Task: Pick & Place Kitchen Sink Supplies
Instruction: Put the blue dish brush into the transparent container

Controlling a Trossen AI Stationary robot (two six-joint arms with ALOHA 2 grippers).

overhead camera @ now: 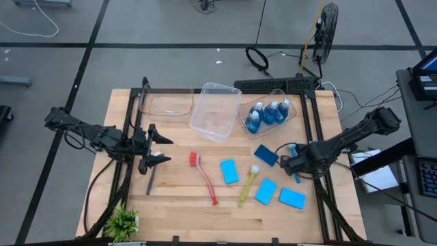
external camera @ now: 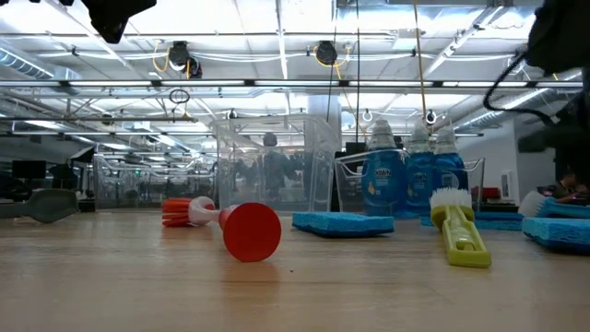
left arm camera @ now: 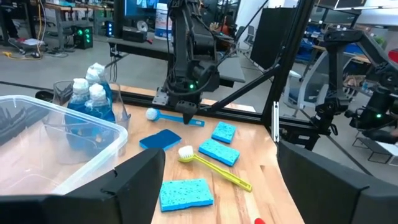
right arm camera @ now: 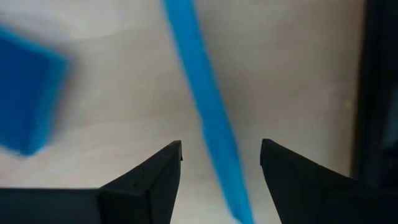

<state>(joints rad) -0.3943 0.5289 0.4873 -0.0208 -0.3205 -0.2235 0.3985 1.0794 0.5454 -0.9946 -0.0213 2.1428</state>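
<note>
My right gripper (overhead camera: 290, 162) points down, open, its fingers on either side of the blue brush's handle (right arm camera: 194, 74) without touching it; the left wrist view shows this brush (left arm camera: 177, 117) lying flat on the table. Blue sponges (overhead camera: 229, 171) (overhead camera: 265, 191) (overhead camera: 292, 198) and a darker one (overhead camera: 265, 155) lie flat nearby. The red brush (overhead camera: 203, 176) and the yellow brush (overhead camera: 247, 184) lie mid-table. Bottles of blue liquid (overhead camera: 270, 113) stand in a clear bin. My left gripper (overhead camera: 158, 149) hovers open and level at the left, above the grey brush (overhead camera: 149, 182).
Two more clear bins (overhead camera: 215, 109) (overhead camera: 164, 102) stand at the far side. A small green plant (overhead camera: 123, 222) sits at the near left corner. A black frame rail (overhead camera: 317, 130) runs along the table's right side, close to my right arm.
</note>
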